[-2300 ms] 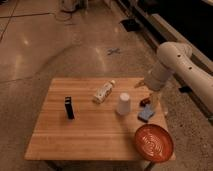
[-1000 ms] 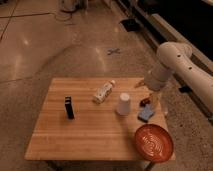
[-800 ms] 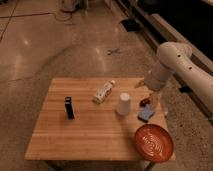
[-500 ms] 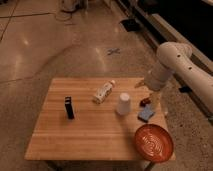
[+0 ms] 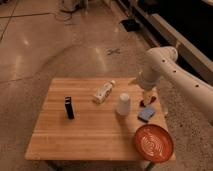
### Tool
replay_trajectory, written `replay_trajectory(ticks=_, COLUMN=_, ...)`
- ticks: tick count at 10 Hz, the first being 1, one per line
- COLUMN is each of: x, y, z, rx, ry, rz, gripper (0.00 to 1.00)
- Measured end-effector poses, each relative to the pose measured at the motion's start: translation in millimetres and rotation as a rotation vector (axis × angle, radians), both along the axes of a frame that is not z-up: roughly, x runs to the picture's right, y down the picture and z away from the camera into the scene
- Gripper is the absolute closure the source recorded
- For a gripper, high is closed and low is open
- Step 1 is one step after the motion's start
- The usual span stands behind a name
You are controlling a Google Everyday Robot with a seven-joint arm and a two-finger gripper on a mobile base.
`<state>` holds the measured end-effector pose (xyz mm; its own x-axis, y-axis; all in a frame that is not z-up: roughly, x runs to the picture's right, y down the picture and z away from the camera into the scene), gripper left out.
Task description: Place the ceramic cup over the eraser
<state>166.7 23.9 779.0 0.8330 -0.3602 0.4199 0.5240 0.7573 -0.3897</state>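
Observation:
The ceramic cup (image 5: 123, 104) is small, white and tapered, standing mouth down right of the middle of the wooden table (image 5: 85, 135). The eraser (image 5: 69, 108) is a slim black block standing upright on the left part of the table, well apart from the cup. My gripper (image 5: 148, 99) hangs from the white arm (image 5: 162, 65) over the table's right side, just right of the cup and above a small red object (image 5: 147, 103). It does not touch the cup.
A white labelled bottle (image 5: 103, 92) lies on its side behind the cup. A flat blue pad (image 5: 146, 114) lies right of the cup. An orange-red plate (image 5: 153, 143) sits at the front right corner. Concrete floor surrounds the table.

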Motion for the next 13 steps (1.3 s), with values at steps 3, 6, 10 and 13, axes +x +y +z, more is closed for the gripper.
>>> replay_trajectory(ticks=3, x=-17, y=8, z=16.2, rx=0.000, ry=-0.014, rz=-0.039, gripper=0.20)
replay_trajectory(ticks=6, x=-39, y=12, z=27.4, rx=-0.013, ry=-0.040, rz=-0.074, gripper=0.20)
replay_trajectory(ticks=10, x=-54, y=24, z=42.2, rx=-0.041, ry=-0.056, rz=-0.124, gripper=0.20)
replay_trajectory(ticks=13, x=-52, y=31, z=55.0, rx=-0.051, ry=-0.047, rz=-0.163, gripper=0.20)
